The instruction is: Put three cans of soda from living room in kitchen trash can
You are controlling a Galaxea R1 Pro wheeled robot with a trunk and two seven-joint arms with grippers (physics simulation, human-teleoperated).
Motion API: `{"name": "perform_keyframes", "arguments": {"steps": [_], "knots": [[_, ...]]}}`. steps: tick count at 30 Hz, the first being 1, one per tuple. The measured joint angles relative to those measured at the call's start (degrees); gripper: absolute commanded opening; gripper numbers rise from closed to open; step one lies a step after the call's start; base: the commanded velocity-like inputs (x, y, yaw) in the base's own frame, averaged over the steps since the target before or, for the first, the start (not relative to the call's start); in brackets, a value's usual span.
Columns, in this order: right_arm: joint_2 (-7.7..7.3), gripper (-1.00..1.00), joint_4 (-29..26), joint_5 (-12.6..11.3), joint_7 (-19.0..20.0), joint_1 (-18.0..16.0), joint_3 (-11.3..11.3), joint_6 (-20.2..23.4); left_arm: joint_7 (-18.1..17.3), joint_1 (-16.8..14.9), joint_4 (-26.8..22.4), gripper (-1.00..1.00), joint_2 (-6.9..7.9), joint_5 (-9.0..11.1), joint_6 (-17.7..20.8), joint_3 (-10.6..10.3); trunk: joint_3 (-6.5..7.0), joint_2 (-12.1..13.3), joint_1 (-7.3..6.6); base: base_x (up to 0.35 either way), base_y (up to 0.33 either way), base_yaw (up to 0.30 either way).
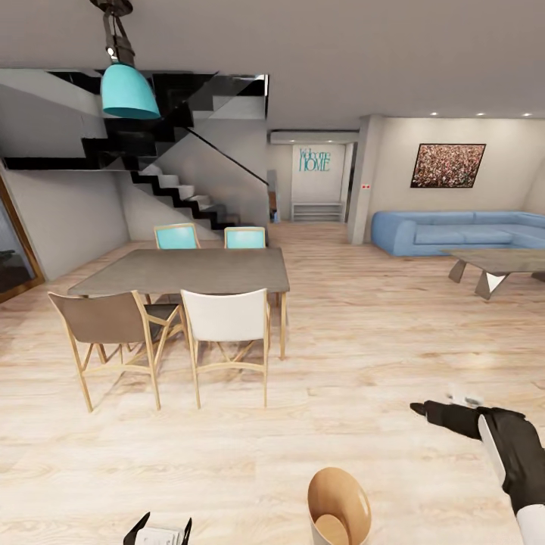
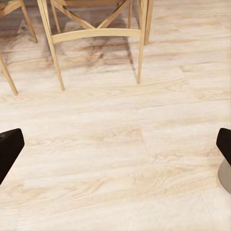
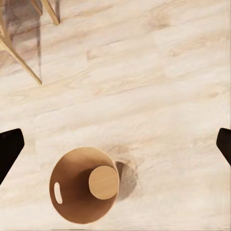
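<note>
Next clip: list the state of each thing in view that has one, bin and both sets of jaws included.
tash can: upright on the wood floor, nothing inside, not held
left gripper: jaws open, holding nothing
right gripper: jaws open, holding nothing, to the right of the tash can
dining chairs: upright, at the table

The tash can (image 3: 84, 185) stands upright on the pale wood floor (image 3: 159, 96) — tan inside (a slot in its wall) — with the right gripper's (image 3: 115, 144) dark fingertips (image 3: 9, 147) spread wide apart.

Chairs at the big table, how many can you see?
4: a brown chair and a white chair on the near side, two turquoise chairs on the far side. More may be hidden.
</note>
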Motion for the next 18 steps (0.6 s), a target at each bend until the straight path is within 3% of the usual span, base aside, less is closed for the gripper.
{"name": "perform_keyframes", "arguments": {"steps": [2,3,6,7,9,18], "knots": [[-0.49,1.00,3.61,0.35,-0.11,-3.58,0.13,2.04,0.00,0.00,0.00,1.00,0.00,0.00,0.00,0.02,0.00,0.00,0.00,0.000,0.000,0.000],[-1.32,1.00,10.63,1.45,-0.52,-8.54,1.06,3.76,0.00,-0.01,0.01,1.00,-0.01,-0.02,0.00,0.01,0.01,0.01,0.00,0.000,0.000,0.000],[-2.25,1.00,21.98,4.97,-1.16,-15.22,3.05,4.29,0.00,0.00,-0.02,1.00,-0.01,-0.01,-0.02,0.01,0.00,0.00,0.00,0.000,0.000,0.000],[-2.26,1.00,22.07,5.01,-1.17,-15.27,3.06,4.29,0.00,0.00,-0.02,1.00,-0.01,-0.01,-0.02,0.02,0.00,0.00,0.00,0.000,0.000,0.000],[-2.60,1.00,28.74,7.45,-1.40,-18.53,3.86,2.61,0.00,0.00,-0.06,1.00,-0.02,0.04,-0.01,0.03,0.00,0.00,0.00,0.000,0.000,0.000],[-2.33,1.00,35.53,11.26,-1.82,-21.57,4.94,-1.66,0.00,0.00,-0.22,1.00,-0.07,0.01,0.00,0.04,0.00,0.00,0.00,0.000,0.000,0.000]]}}
